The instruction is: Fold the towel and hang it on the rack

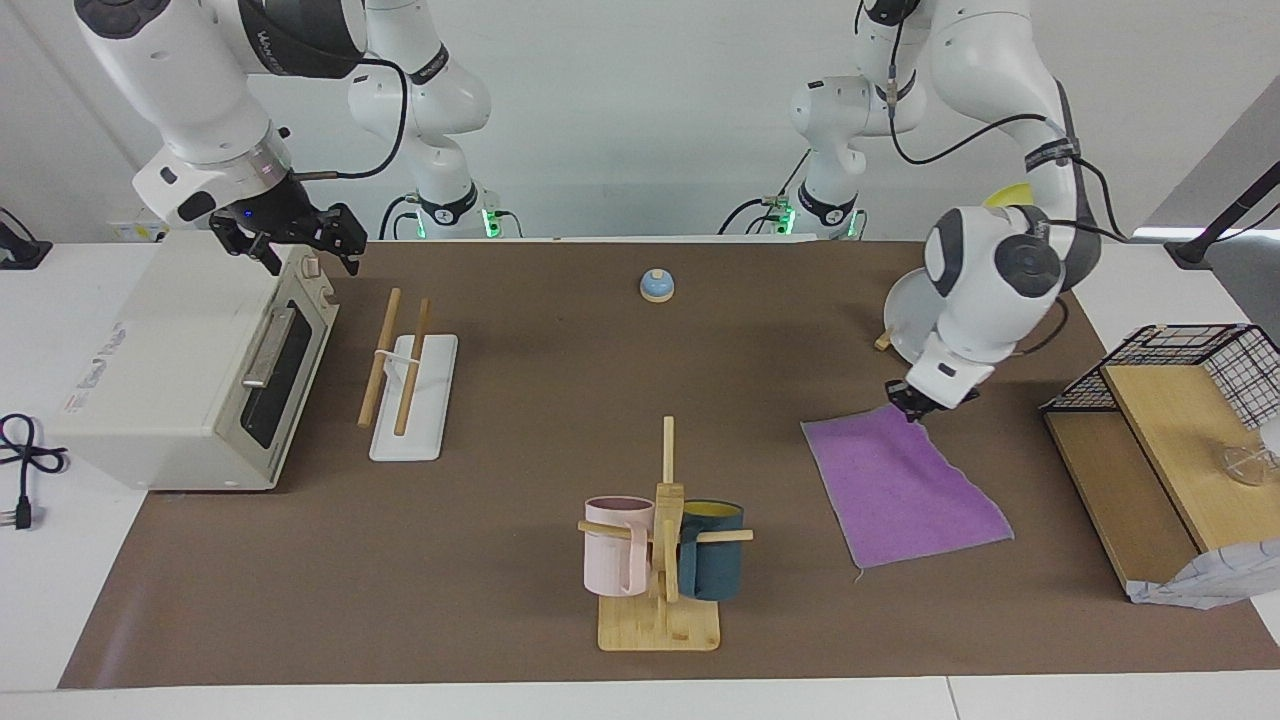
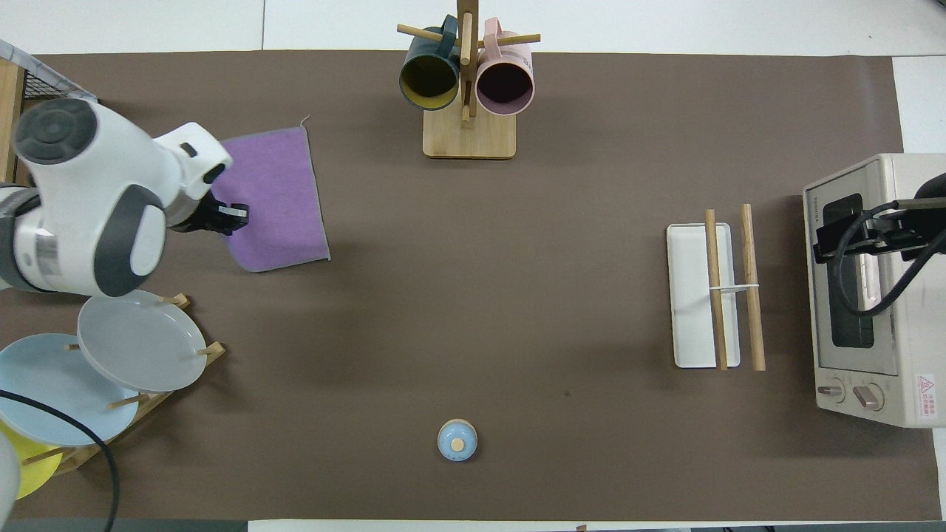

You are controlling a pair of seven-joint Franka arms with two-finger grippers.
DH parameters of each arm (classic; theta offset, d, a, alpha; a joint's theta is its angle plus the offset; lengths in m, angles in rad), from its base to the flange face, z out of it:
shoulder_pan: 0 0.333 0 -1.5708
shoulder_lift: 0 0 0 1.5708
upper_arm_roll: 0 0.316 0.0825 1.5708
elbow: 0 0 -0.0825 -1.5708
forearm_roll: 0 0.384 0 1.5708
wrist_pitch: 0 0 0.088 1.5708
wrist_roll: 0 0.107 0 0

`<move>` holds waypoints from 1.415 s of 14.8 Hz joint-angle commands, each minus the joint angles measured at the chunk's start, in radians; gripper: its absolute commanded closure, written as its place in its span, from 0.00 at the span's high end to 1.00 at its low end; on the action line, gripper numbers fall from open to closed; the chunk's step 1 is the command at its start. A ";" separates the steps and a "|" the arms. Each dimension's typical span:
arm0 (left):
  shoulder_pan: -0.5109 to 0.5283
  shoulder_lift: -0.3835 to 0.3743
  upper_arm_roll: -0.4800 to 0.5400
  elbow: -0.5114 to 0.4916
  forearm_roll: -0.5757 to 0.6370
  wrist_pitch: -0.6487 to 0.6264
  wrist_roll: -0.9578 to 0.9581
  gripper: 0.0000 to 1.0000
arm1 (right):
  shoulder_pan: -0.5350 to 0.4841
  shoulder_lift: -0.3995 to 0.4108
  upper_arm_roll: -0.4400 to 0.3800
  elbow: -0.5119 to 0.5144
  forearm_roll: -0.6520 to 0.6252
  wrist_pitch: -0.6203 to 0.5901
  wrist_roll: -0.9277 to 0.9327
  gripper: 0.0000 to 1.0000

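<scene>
Towel (image 1: 903,483) partly on table (image 1: 500,590), one corner lifted, purple face up, toward left arm's end, beside wire basket on wooden stand (image 1: 1165,420). Left pincer (image 1: 912,405) down at towel's corner nearest robots, touching cloth; fingers' state: cannot tell. Plate stand (image 2: 111,369) with grey, blue and yellow plates nearer robots than towel. Rack (image 1: 408,378) toward right arm's end: two wooden rods on white base, just in front of toaster oven (image 1: 180,380). Right pincer (image 1: 300,245) over oven's top edge, fingers spread, gripping nothing. Mug tree (image 1: 663,545) with pink and dark teal mugs mid-table, farther from robots than towel. Blue bell (image 1: 657,285) mid-table, close to robots.
</scene>
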 commanded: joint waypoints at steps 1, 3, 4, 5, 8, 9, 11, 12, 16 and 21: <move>-0.144 -0.020 0.019 -0.081 0.067 0.008 -0.044 0.00 | -0.013 -0.017 0.003 -0.017 0.019 0.004 -0.020 1.00; -0.214 0.027 0.019 -0.128 0.153 0.075 -0.141 0.00 | -0.013 -0.017 0.003 -0.017 0.019 0.004 -0.020 1.00; -0.237 0.059 0.019 -0.133 0.198 0.103 -0.171 0.00 | -0.013 -0.017 0.003 -0.017 0.019 0.004 -0.020 1.00; -0.241 0.075 0.019 -0.132 0.230 0.121 -0.173 0.00 | -0.013 -0.015 0.003 -0.017 0.019 0.004 -0.020 1.00; -0.237 0.078 0.017 -0.127 0.232 0.124 -0.191 0.00 | -0.013 -0.015 0.001 -0.017 0.019 0.004 -0.020 1.00; -0.235 0.078 0.016 -0.125 0.232 0.127 -0.208 0.00 | -0.013 -0.017 0.003 -0.017 0.020 0.004 -0.020 1.00; -0.232 0.078 0.016 -0.122 0.229 0.124 -0.237 0.99 | -0.013 -0.017 0.001 -0.017 0.019 0.004 -0.020 1.00; -0.228 0.067 0.016 -0.122 0.224 0.115 -0.246 1.00 | -0.013 -0.017 0.001 -0.017 0.019 0.004 -0.020 1.00; -0.154 -0.002 0.013 -0.066 0.073 0.002 -0.147 1.00 | -0.005 -0.015 0.003 -0.017 0.019 0.004 -0.020 1.00; -0.004 -0.037 0.013 -0.098 -0.134 0.043 0.039 1.00 | -0.010 -0.017 0.001 -0.017 0.019 0.003 -0.020 1.00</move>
